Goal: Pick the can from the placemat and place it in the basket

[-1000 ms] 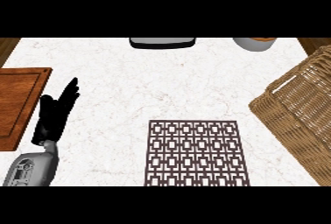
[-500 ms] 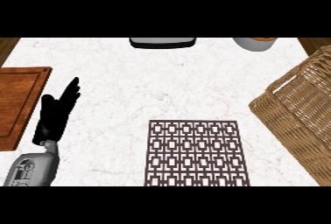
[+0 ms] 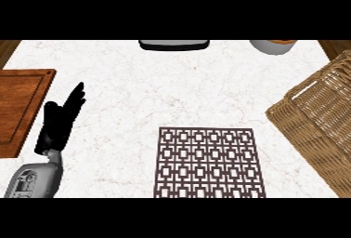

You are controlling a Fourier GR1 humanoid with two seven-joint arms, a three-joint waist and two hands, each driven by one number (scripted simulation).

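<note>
Marble counter [image 3: 171, 88] — left hand [image 3: 60, 122] resting open, placemat [image 3: 209, 161] bare — basket [image 3: 322, 121] cut off at right.

One patterned placemat [image 3: 209, 161] lies on the worktop's near edge and one wicker basket [image 3: 322, 123] at its right edge. One wooden cutting board [image 3: 19, 109] sits at the left edge, with one black hand [image 3: 59, 124] beside it.

Placemat [image 3: 209, 162]: a dark brown rectangle with an openwork lattice pattern, lying flat on the white marbled table [image 3: 171, 88] at the near centre, its near edge at the bottom of the view. Basket [image 3: 319, 118]: tan woven wicker, standing at the right edge, partly cut off, just right of the placemat. The can shows nowhere in the view.
</note>
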